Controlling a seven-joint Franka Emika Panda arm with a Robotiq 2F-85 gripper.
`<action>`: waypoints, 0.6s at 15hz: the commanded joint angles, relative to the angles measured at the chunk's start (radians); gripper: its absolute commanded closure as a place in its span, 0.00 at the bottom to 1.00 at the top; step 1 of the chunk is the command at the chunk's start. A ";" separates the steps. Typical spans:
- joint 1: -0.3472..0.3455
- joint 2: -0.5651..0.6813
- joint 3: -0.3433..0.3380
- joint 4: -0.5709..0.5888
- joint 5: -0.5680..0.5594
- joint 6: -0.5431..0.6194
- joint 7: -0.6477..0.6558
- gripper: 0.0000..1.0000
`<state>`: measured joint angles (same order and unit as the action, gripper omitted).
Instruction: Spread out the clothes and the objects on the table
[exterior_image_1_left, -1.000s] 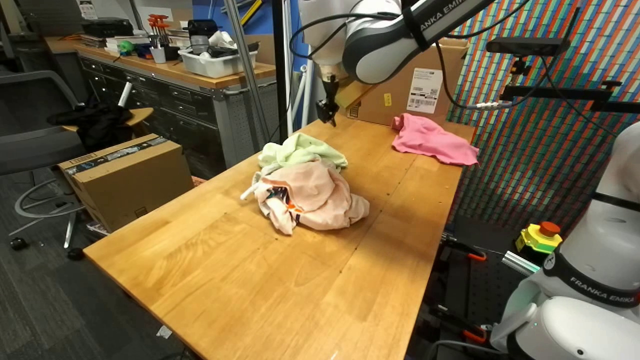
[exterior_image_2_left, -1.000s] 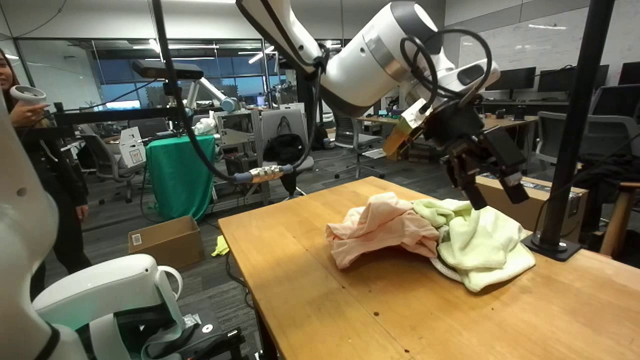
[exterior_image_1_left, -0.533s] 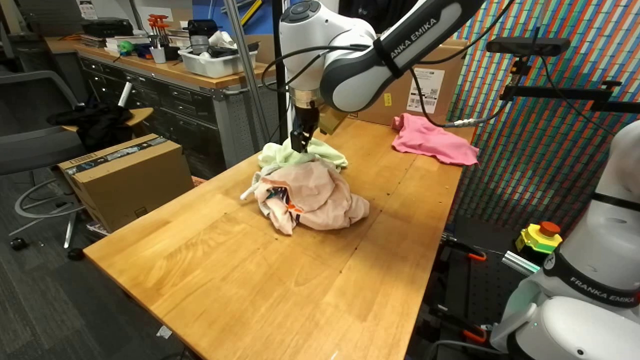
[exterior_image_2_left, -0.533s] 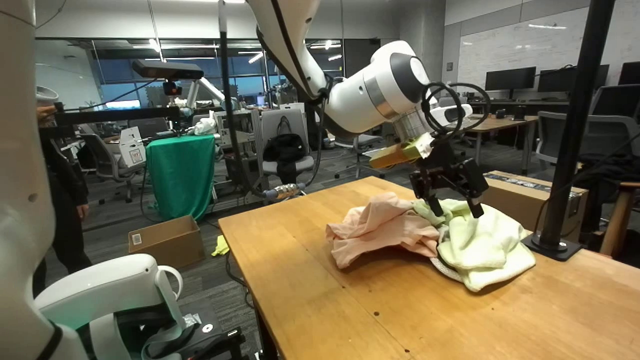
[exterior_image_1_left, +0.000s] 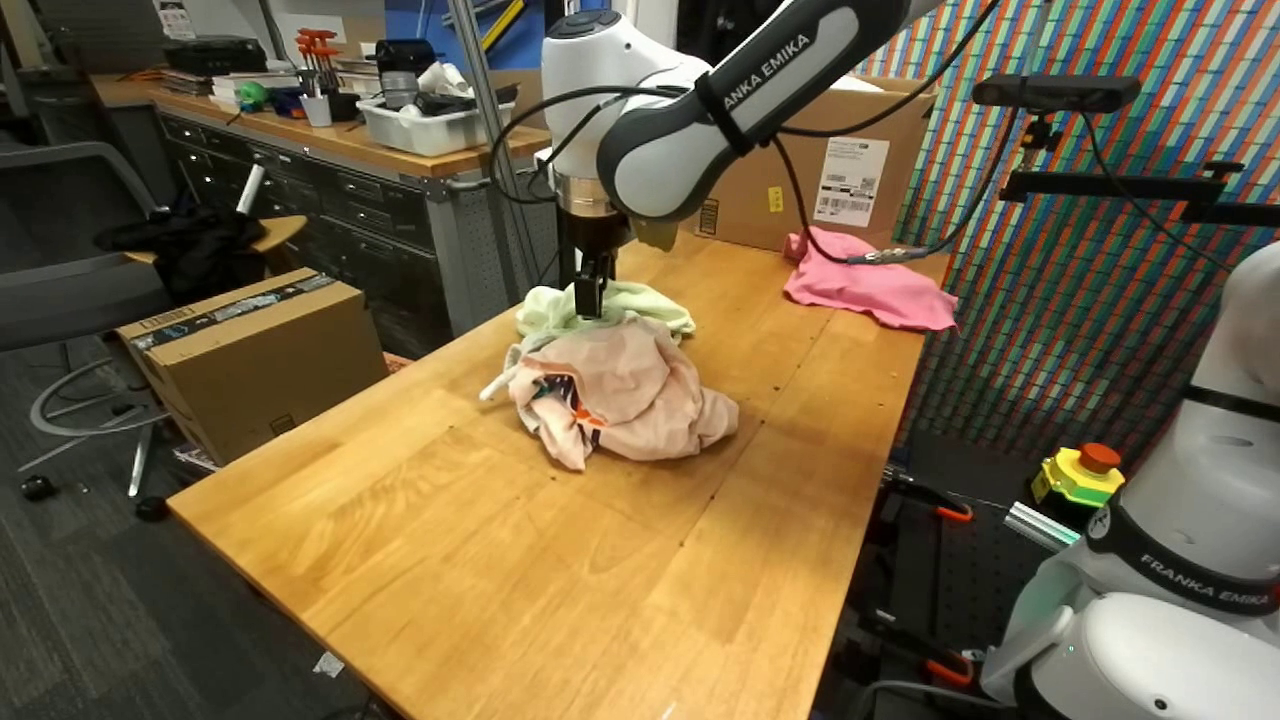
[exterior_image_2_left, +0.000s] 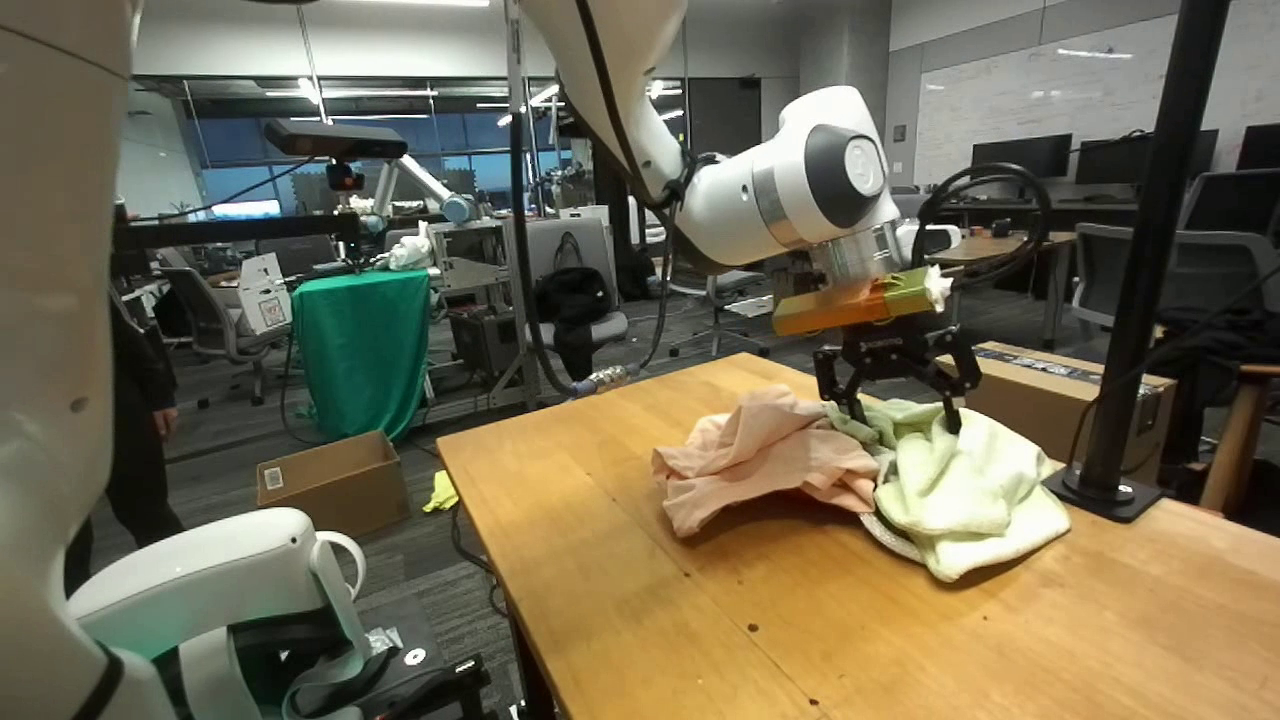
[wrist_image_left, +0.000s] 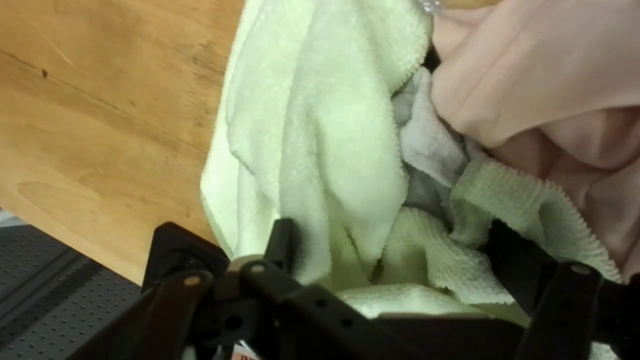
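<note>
While jaws stand wide, gripper (exterior_image_2_left: 904, 420) straddles yellow-green cloth (exterior_image_2_left: 968, 492) folds; contact unclear.

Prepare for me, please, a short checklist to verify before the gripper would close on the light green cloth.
1. Gripper open: ok, its jaws stand apart.
2. Light green cloth between the jaws: ok, the wrist view shows its folds there.
3. Gripper low enough to catch it: cannot tell, the depth of contact is unclear.
4. Peach cloth separate from the light green one: not ok, they touch.
5. White rope free of the cloths: not ok, only part of it shows.
6. Pink cloth out of the way: ok, it lies apart from the others.
</note>
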<state>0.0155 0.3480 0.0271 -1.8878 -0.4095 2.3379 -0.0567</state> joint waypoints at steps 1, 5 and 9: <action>-0.023 0.050 0.006 0.081 0.049 -0.033 -0.233 0.00; -0.050 0.081 0.001 0.121 0.070 -0.049 -0.361 0.00; -0.078 0.103 0.001 0.150 0.101 -0.059 -0.430 0.28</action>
<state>-0.0446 0.4217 0.0253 -1.7935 -0.3444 2.3038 -0.4231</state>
